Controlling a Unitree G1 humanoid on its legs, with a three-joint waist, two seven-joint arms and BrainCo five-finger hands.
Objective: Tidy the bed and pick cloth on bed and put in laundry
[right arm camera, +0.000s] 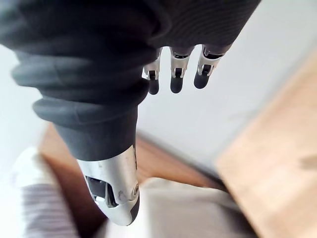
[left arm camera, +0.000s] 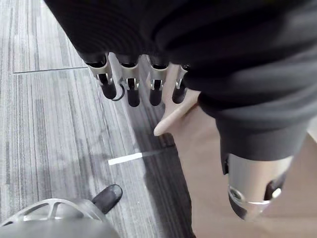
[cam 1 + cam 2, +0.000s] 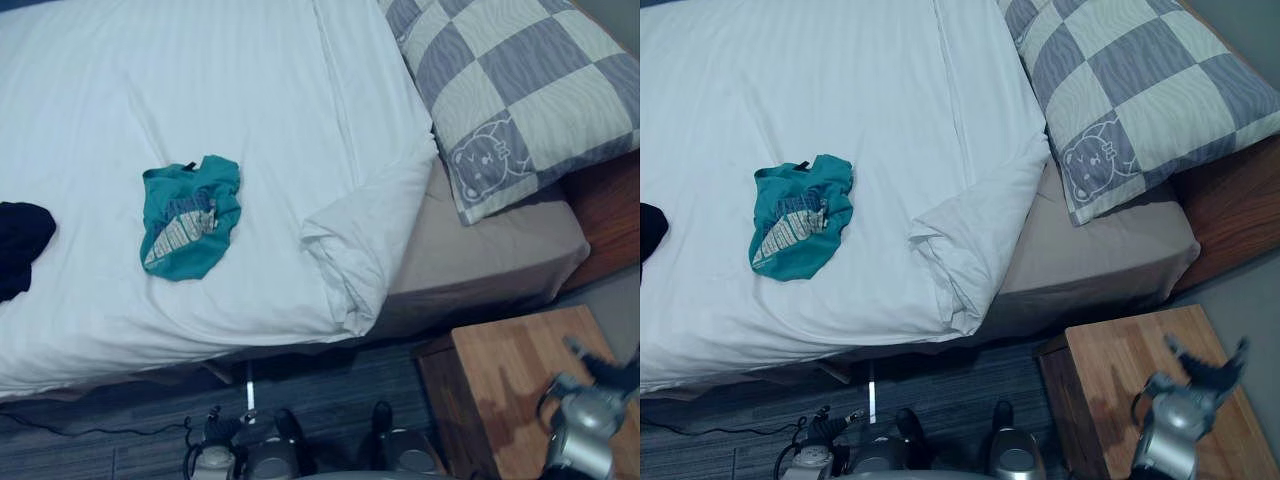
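A crumpled teal cloth (image 3: pixel 190 215) with a pale striped patch lies on the white duvet (image 3: pixel 200 90), left of the bed's middle. A dark cloth (image 3: pixel 20 245) lies at the duvet's left edge, partly cut off by the view. My right hand (image 3: pixel 1205 375) hovers open over the wooden nightstand (image 3: pixel 1130 370) at lower right, far from both cloths. In its wrist view the fingers (image 1: pixel 178 64) are straight and hold nothing. My left hand (image 2: pixel 129 82) hangs low over the grey floor beside the bed, fingers straight and empty.
A blue-and-white checked pillow (image 3: pixel 520 90) with a bear print lies at the head of the bed, upper right. The duvet's corner (image 3: pixel 360 250) is folded back over a beige sheet (image 3: pixel 480 240). A wooden bed frame (image 3: pixel 610 210) stands behind the nightstand. Grey striped carpet (image 3: pixel 330 400) runs along the bed.
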